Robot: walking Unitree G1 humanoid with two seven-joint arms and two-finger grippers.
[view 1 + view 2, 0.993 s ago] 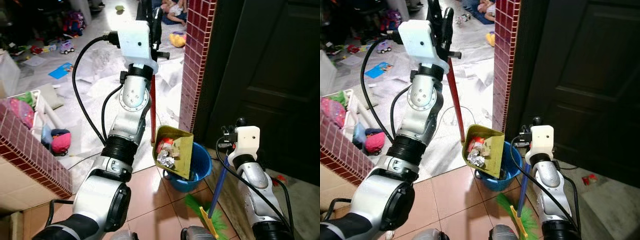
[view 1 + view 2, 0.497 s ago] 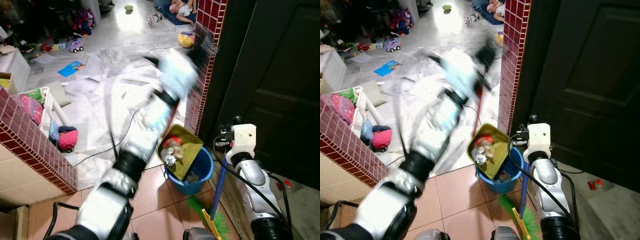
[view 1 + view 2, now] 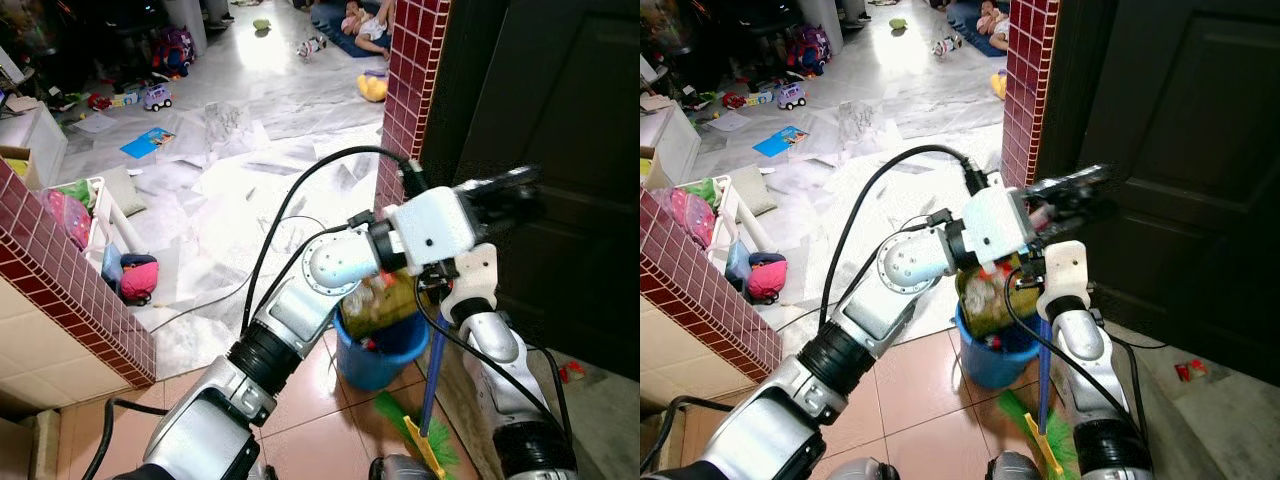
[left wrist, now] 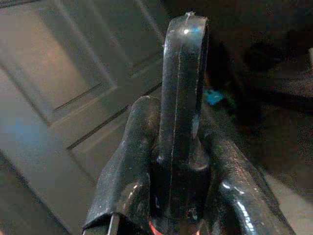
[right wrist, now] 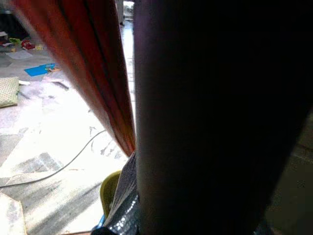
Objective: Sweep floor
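A dark door [image 3: 560, 150] fills the space to the robot's right, beside a red-tiled pillar [image 3: 410, 90]. Beyond them a pale floor [image 3: 250, 130] is strewn with papers and toys, and a low red-tiled wall [image 3: 60, 270] runs along the left.

The left arm [image 3: 300, 300] reaches across the body toward the door. Its gripper [image 3: 505, 195] points at the door, and in the left wrist view the two black fingers [image 4: 122, 176] are clenched around a dark handle end [image 4: 183, 83] with a trace of red at its base.

Below that arm a blue bucket [image 3: 375, 355] stands on the tan tiles at the foot of the pillar. The yellow-green dustpan [image 3: 385, 300] is tipped over the bucket's mouth, with crumpled litter showing at its rim; how much has fallen in cannot be told.

The right arm [image 3: 495, 350] stands upright just beside the bucket, with the left arm crossing in front of its gripper; whether its fingers are closed cannot be told. A blue broom stick [image 3: 432, 380] runs down beside that arm to green bristles [image 3: 400, 415] with a yellow base on the floor. The right wrist view is mostly dark, with a red shaft [image 5: 93, 73] slanting across it.
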